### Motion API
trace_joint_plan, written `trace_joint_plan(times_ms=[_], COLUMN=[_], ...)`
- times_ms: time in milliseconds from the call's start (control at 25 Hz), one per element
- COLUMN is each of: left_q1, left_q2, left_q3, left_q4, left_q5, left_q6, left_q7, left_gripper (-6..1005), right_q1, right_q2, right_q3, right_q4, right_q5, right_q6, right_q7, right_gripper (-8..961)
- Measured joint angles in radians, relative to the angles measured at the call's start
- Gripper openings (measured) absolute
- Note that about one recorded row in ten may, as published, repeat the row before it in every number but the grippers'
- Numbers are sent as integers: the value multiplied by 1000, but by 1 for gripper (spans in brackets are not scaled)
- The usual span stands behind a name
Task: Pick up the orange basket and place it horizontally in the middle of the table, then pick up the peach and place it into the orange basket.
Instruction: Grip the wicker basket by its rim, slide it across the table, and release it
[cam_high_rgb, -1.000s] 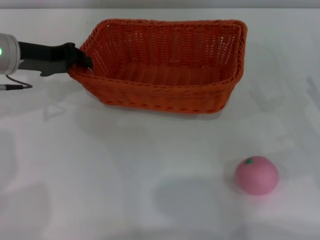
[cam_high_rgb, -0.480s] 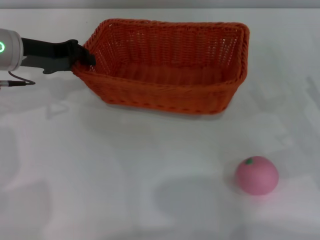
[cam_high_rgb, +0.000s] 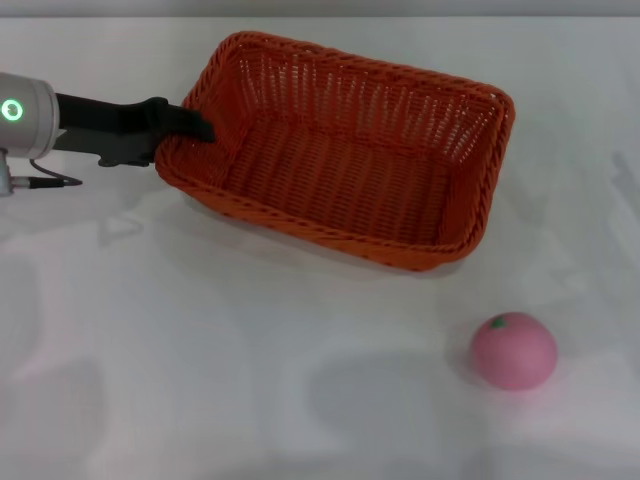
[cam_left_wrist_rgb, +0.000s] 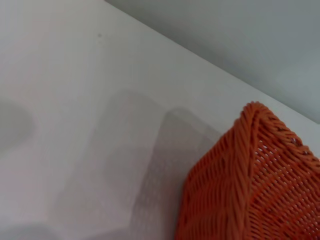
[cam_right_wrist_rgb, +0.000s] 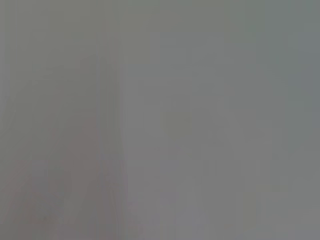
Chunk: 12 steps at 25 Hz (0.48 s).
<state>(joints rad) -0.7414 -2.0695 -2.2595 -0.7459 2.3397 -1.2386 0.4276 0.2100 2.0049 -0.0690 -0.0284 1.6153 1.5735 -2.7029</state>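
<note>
The orange basket (cam_high_rgb: 340, 150) sits toward the back of the white table (cam_high_rgb: 200, 350), tilted so its open inside faces me and its long side runs at a slant. My left gripper (cam_high_rgb: 195, 127) comes in from the left and is opening at the basket's left short rim. A corner of the same basket (cam_left_wrist_rgb: 250, 185) shows in the left wrist view. The pink peach (cam_high_rgb: 513, 349) lies on the table at the front right, apart from the basket. My right gripper is out of view; the right wrist view shows only a plain grey blur.
A thin cable (cam_high_rgb: 40, 180) hangs under the left arm near the left edge. The table's far edge (cam_left_wrist_rgb: 200, 57) meets a grey wall behind the basket.
The left gripper has shifted a little right and is opening at the rim. The basket has turned and tipped, its right end swinging nearer, so its inside now shows. The peach has not moved.
</note>
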Motion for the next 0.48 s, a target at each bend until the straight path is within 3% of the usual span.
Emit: trace_joint_plan(times_ms=[160,480], left_q1=[-2,-4], left_q2=[-1,-6], left_q3=[12,72], left_q4=[0,6], left_q5=[-5,-53], left_q6=[-11,-27], left_q7=[6,32], left_gripper=[609,686], right_q1=[0,0], right_q2=[0,0], right_q3=[-1,-2], right_q4=[-2,-8], right_q5=[0,0], right_q6=[0,-1], right_q7=[0,0], right_gripper=[801,798])
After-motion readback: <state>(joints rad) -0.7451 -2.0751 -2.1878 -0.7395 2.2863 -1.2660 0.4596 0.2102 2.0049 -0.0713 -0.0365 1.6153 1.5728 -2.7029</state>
